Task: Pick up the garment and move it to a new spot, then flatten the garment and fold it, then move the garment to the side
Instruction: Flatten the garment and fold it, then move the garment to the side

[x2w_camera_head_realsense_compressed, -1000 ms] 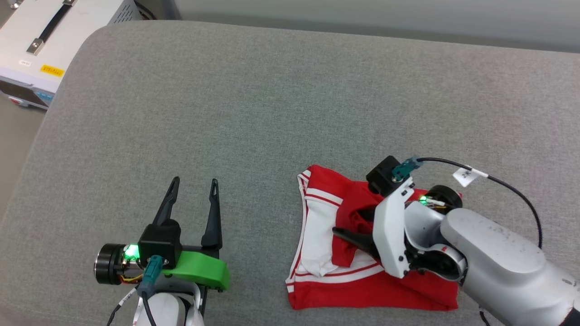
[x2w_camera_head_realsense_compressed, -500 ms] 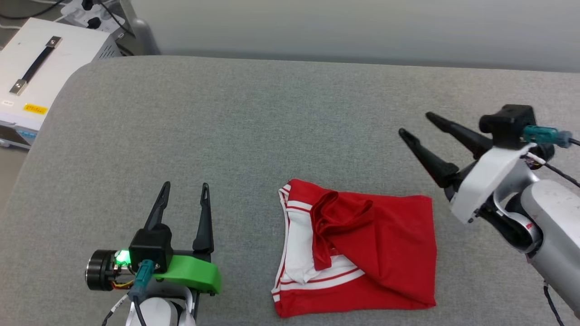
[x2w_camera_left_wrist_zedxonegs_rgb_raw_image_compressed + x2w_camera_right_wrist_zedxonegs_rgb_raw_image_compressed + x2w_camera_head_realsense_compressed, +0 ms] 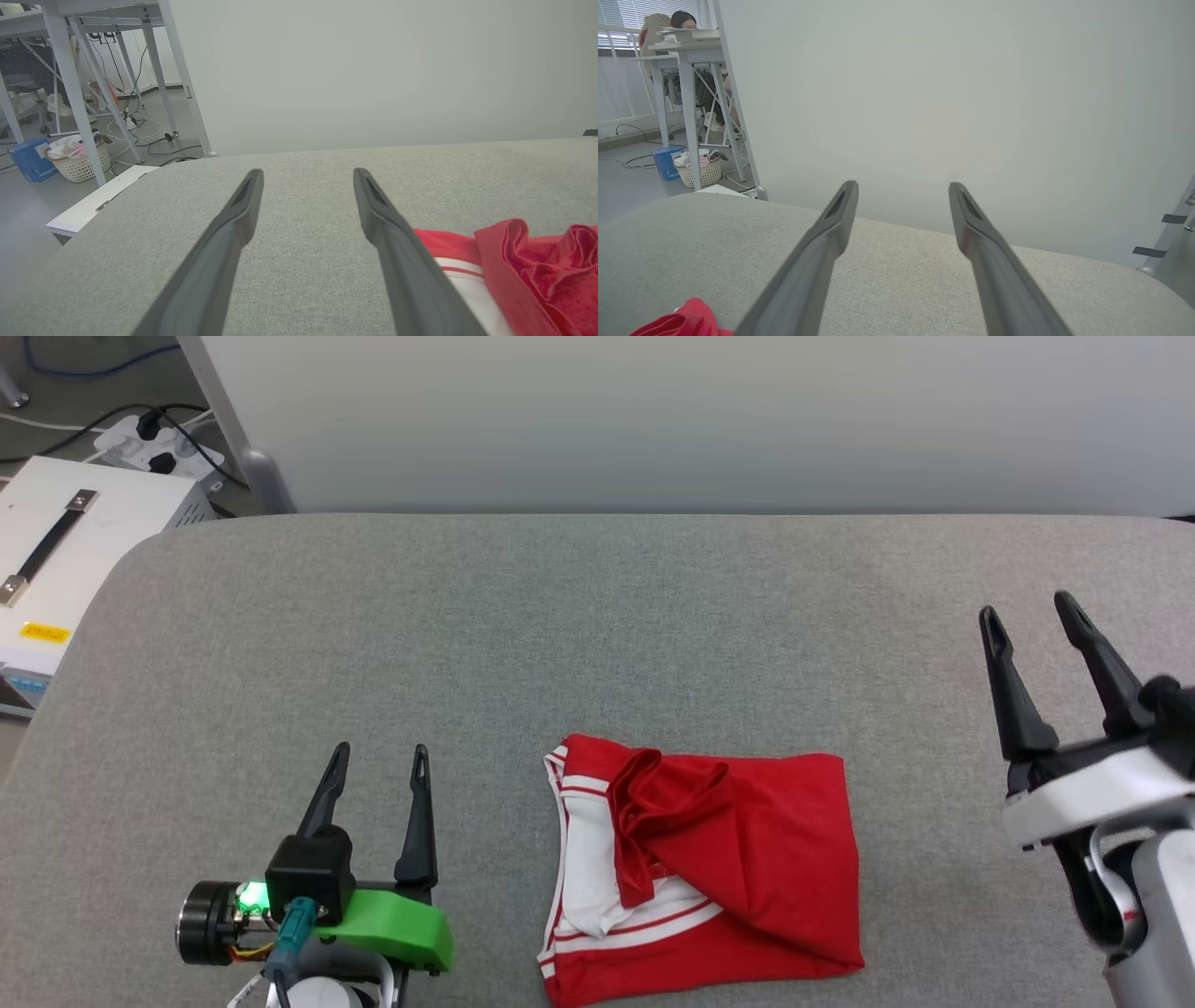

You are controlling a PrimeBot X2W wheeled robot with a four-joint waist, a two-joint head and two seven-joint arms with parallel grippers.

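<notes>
The garment [image 3: 738,868], red with white striped trim, lies folded into a rough rectangle on the grey padded table [image 3: 560,635], near its front edge; a loose red flap is bunched on top. No lettering shows. My left gripper [image 3: 380,758] is open, raised to the left of the garment and apart from it; in the left wrist view the garment [image 3: 523,266] sits at the lower right beside my fingers [image 3: 387,233]. My right gripper [image 3: 1027,609] is open and empty, raised well to the right of the garment. A corner of the garment [image 3: 686,322] shows at the right wrist view's lower left.
A white equipment case [image 3: 65,551] with a black handle stands off the table's left end. A pale wall panel [image 3: 653,420] runs behind the table. In the right wrist view a person [image 3: 682,21] sits at a far desk, with a basket [image 3: 698,170] on the floor.
My right gripper let go of the garment, lifted off it and swung far right, now open. The head camera tilted up, showing more wall. The left gripper held still.
</notes>
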